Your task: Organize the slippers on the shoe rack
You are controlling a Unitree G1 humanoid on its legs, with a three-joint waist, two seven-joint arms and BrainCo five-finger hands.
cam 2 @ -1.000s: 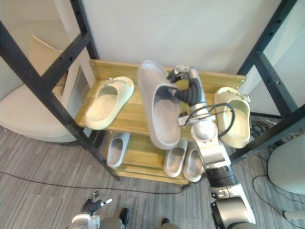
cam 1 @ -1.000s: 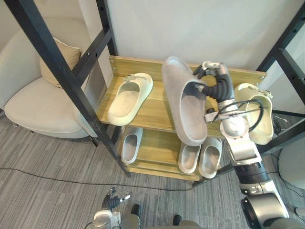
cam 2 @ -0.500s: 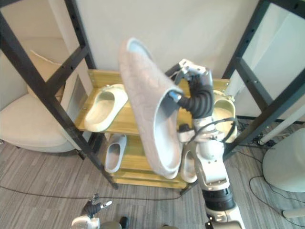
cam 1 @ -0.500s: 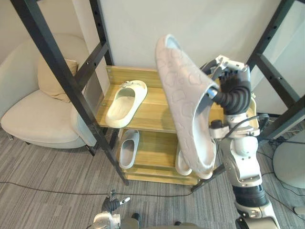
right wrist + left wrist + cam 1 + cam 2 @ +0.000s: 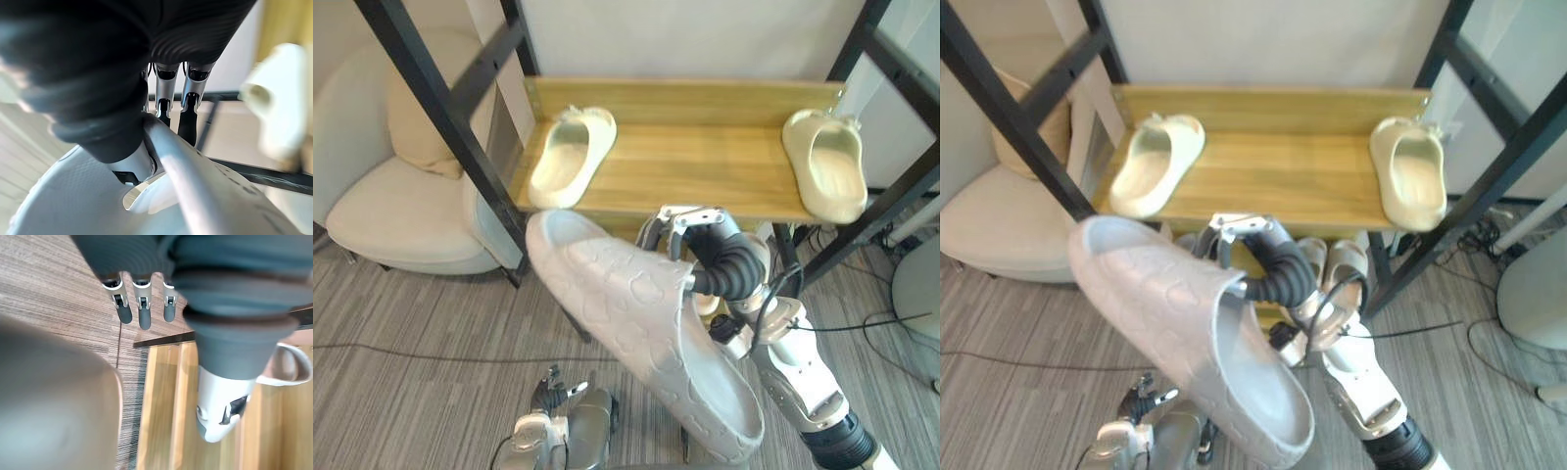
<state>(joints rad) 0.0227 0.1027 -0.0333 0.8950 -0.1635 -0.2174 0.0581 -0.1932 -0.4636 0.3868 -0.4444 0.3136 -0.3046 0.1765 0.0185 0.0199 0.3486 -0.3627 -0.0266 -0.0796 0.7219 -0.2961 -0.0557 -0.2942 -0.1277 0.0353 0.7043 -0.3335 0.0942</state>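
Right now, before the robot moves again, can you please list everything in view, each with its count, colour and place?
grey slipper: one, light grey, sole down, held in front of the rack
cream slippers: two, cream, top shelf, one at each end, far apart
pale slippers: at least two, whitish, lower shelf, partly hidden behind the right arm
rack: one, light wood shelves, against the wall
armchair: one, off-white, left of the rack
cushion: one, beige, on the armchair
carpet: grey, striped, the floor
right hand: curled round the grey slipper's edge
left hand: low over the carpet, fingers straight, holding nothing
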